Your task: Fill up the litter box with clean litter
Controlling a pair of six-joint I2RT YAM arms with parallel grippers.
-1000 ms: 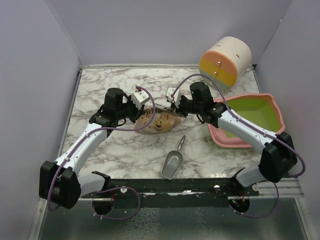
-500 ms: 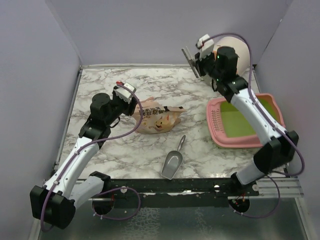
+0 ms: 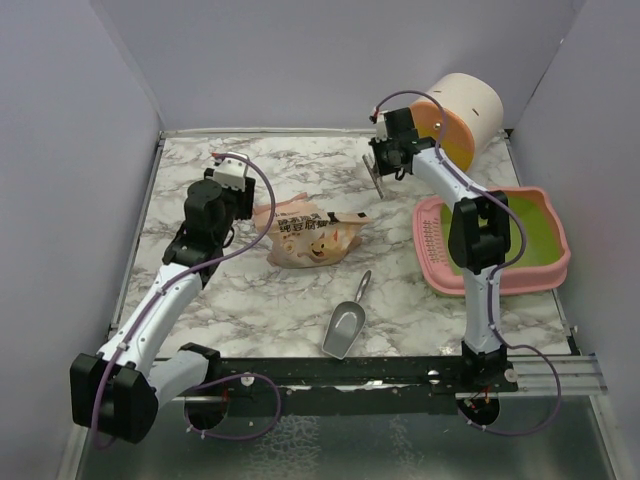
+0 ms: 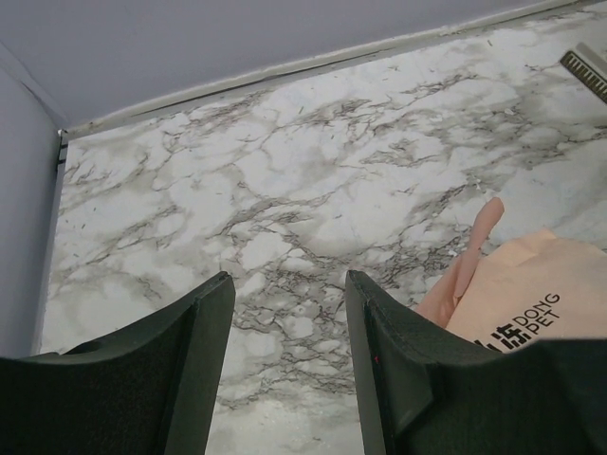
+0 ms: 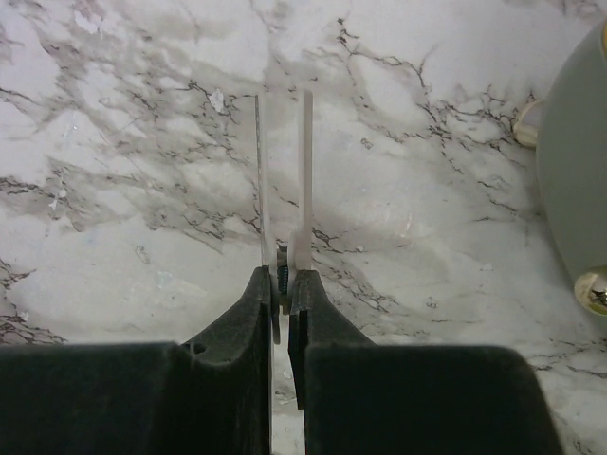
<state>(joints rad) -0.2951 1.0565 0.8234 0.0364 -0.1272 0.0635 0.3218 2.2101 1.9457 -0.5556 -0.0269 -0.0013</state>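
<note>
The litter box (image 3: 432, 252), a pink tray with a lime-green inside, sits at the right of the marble table. No clean litter shows in any view. A tan paper bag (image 3: 310, 236) with a cartoon face lies at the middle of the table. My left gripper (image 4: 289, 280) is open just left of the bag (image 4: 531, 299), with only marble between its fingers. My right gripper (image 5: 282, 275) is shut on a flat pale clip (image 5: 303, 171) with a small spring. It holds the clip (image 3: 376, 176) low over the table between the bag and the drum.
A round cream drum (image 3: 460, 115) with orange and yellow bands lies at the back right, close to the right gripper. A silver metal scoop (image 3: 345, 325) lies in front of the bag. Lilac walls close the table on three sides.
The left gripper opened and drew back left off the bag. The right arm carried the clip away from the bag, up to the back right, then down near the drum.
</note>
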